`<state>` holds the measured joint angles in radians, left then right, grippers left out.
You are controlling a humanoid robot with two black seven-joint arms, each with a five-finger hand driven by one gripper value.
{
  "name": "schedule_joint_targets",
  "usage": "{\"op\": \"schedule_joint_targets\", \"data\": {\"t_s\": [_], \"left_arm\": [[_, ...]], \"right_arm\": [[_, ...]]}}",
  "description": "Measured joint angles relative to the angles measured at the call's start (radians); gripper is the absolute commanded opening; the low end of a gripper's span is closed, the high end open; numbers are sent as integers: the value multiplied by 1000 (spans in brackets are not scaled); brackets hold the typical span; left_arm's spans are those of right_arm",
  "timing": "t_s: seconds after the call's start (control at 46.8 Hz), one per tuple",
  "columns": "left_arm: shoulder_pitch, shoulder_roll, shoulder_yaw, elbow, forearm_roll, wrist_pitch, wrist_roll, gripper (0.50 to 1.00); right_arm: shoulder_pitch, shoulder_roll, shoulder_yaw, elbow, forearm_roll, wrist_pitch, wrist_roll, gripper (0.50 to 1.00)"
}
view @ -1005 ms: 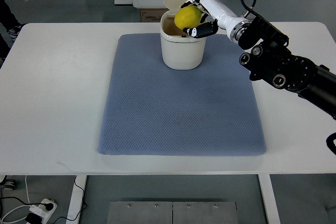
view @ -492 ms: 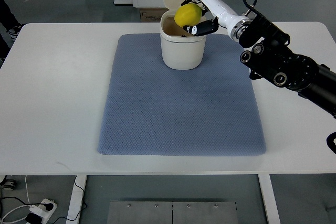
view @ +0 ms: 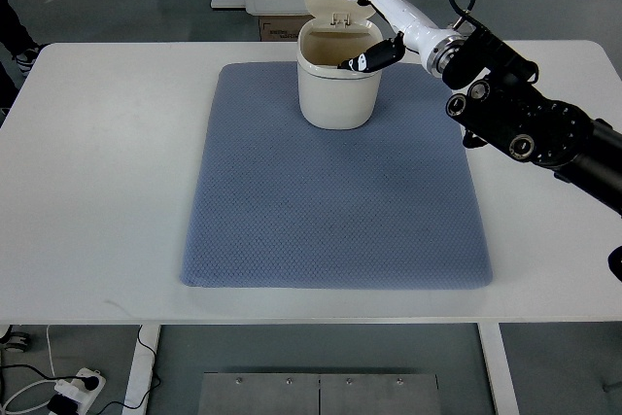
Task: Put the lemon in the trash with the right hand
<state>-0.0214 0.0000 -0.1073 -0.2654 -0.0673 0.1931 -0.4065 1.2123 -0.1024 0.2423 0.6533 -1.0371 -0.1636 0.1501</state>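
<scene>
A cream trash bin (view: 338, 85) with its lid flipped up stands at the far edge of the blue-grey mat (view: 335, 182). My right hand (view: 360, 26) hovers over the bin's open mouth, fingers spread and empty. The lemon is not in sight; the inside of the bin is cream and I can see only partly into it. The right arm (view: 525, 114) comes in from the right edge. The left arm is out of view.
The mat lies on a white table (view: 97, 172). A cardboard box (view: 277, 26) and white furniture stand on the floor behind the table. A power strip (view: 73, 391) lies on the floor at bottom left.
My right hand held the yellow lemon over the bin before. Now the fingers have opened and the lemon is gone from the hand and out of sight.
</scene>
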Motion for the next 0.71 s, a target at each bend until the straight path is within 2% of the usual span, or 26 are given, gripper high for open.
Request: {"op": "schedule_joint_targets", "data": {"t_s": [0.427,0.705], "left_arm": [[0,0,0,0,0,0,0,1000],[0,0,0,0,0,0,0,1000]], "right_arm": [[-14,-145,-1,151,30,6,-12,910],[-88,-271,53,269,90,4,-19,910]]}}
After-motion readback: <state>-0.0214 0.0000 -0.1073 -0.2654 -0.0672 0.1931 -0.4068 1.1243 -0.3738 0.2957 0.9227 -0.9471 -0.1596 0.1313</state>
